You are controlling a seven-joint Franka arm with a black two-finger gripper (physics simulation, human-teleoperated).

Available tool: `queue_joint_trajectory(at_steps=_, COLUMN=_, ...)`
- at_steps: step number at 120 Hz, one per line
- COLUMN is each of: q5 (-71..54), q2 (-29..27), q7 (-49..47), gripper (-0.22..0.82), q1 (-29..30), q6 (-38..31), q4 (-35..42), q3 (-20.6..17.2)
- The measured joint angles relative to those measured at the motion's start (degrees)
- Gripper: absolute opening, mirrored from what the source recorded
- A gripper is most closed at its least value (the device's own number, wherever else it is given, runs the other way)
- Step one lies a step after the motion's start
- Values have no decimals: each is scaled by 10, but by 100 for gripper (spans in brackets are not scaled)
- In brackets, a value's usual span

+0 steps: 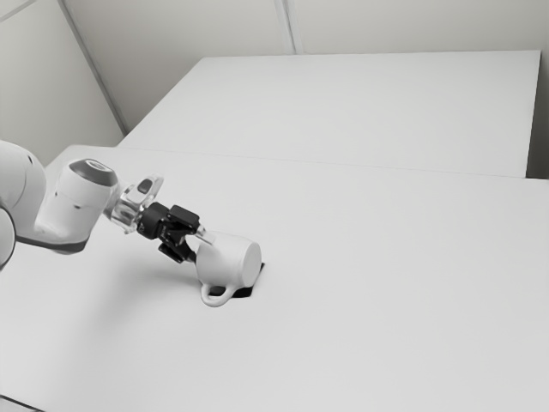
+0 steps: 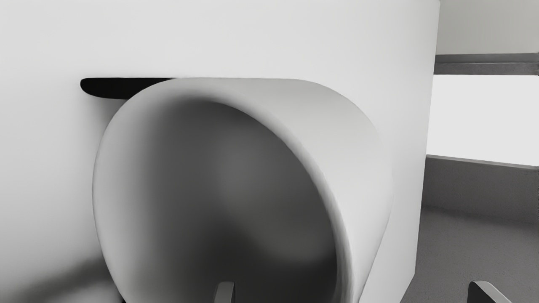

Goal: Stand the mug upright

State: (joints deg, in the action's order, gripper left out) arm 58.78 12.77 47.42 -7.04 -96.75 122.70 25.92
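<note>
Nearest the camera in the wrist view, the black two-finger gripper (image 2: 353,291) is being held wide, and nothing is being pinched. The round white mug (image 1: 227,260) is lying on its side, and its open mouth is facing the gripper. Its wall is being lined up between the spread fingers (image 2: 225,293), one across the mouth, one past the outside. It is looking hard, smooth, fairly light and maybe easy to chip, so a gentle hold by the wall near the rim is being advised. The curved white handle (image 1: 218,297) is sitting low, beside a flat black patch (image 1: 245,293) on the plain white table (image 1: 386,300).
</note>
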Motion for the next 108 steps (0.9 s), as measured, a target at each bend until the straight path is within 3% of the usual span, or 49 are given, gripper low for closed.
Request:
queue_joint_trajectory(at_steps=12, q5=11, q2=-1, q7=13, gripper=59, q1=0, q6=-7, q4=5, q3=0)
queue_joint_trajectory(at_steps=37, q5=20, q2=-3, q7=33, gripper=42, q1=0, q6=-14, q4=11, q3=0)
queue_joint_trajectory(at_steps=85, q5=45, q2=-8, q7=55, gripper=21, q1=0, q6=-2, q4=18, q3=0)
queue_joint_trajectory(at_steps=108, q5=57, q2=-10, q7=63, gripper=-3, q1=-1, q6=8, q4=19, q3=0)
